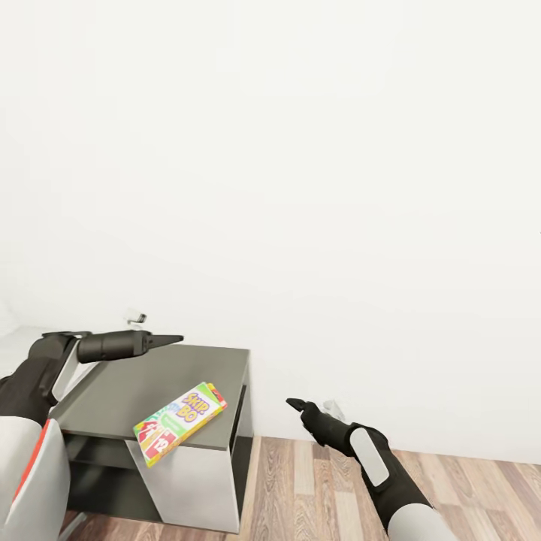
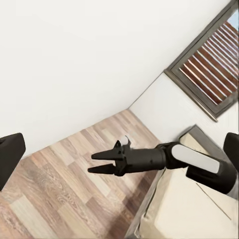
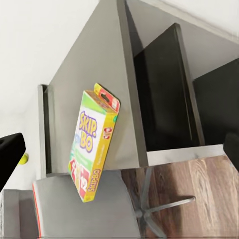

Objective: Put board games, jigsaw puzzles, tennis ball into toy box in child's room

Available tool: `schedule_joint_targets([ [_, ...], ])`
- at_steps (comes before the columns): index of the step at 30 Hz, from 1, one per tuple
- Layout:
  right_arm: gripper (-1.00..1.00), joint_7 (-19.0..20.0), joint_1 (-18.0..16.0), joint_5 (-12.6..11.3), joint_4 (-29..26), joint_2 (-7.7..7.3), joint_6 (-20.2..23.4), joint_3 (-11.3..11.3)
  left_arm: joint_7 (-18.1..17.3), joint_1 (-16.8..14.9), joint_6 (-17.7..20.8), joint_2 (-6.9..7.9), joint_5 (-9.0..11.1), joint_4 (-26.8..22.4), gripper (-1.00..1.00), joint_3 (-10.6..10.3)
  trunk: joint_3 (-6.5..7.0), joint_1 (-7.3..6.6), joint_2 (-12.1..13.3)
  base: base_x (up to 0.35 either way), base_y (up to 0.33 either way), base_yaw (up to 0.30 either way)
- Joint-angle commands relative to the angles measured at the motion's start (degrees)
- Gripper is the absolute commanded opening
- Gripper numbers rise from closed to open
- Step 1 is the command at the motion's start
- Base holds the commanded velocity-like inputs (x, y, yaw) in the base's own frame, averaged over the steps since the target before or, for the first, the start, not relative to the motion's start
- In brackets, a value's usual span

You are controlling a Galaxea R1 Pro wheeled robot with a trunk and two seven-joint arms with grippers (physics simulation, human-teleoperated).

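A yellow-green board game (image 1: 180, 421) marked Skip-Bo lies flat on the dark grey cabinet top (image 1: 143, 379) of the table, at its front corner and slightly over the edge. In the right wrist view the same board game (image 3: 92, 144) lies between my spread fingers. My left gripper (image 1: 174, 340) hovers open above the cabinet's back left, apart from the box. My right gripper (image 1: 293, 405) hangs open over the floor to the right of the cabinet, empty; the left wrist view shows the right gripper (image 2: 91, 164) with fingers apart. A small yellow-green ball (image 3: 23, 159) peeks at the desk's edge. The toy box and jigsaw puzzles are out of view.
A white wall stands close behind the cabinet. A grey chair (image 3: 74, 204) with red trim sits at the cabinet's front left. Wood-plank floor (image 1: 315, 488) lies open to the right. The beige bed (image 2: 184, 209) and a dark-framed window (image 2: 211, 67) are behind my right arm.
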Motion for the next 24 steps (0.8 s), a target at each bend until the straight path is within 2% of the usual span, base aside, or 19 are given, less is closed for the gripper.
schedule_joint_targets([
  [1,1.00,0.02,-0.07,0.00,-0.01,0.25,0.49,-0.32,-0.14,-0.04,0.65,-0.34,0.08,0.02,1.00,-0.05,-0.14,0.04,-0.14,0.000,0.207,0.000],
  [3,1.00,-0.47,-0.10,-0.03,0.05,0.80,0.66,-0.21,-0.13,-0.02,0.82,-1.22,-0.01,0.04,1.00,-0.12,-0.14,0.04,-0.14,0.000,0.229,0.000],
  [6,1.00,-0.96,-0.10,-0.06,-0.04,1.18,0.64,0.01,-0.13,-0.01,0.75,-1.66,0.02,0.03,1.00,-0.05,-0.14,0.04,-0.14,0.000,0.141,0.000],
  [24,1.00,-1.26,-0.04,-0.11,-0.14,1.45,0.27,0.10,-0.39,0.00,0.92,-1.31,0.37,-0.32,1.00,0.37,-0.14,0.04,-0.14,-0.038,0.098,0.000],
])
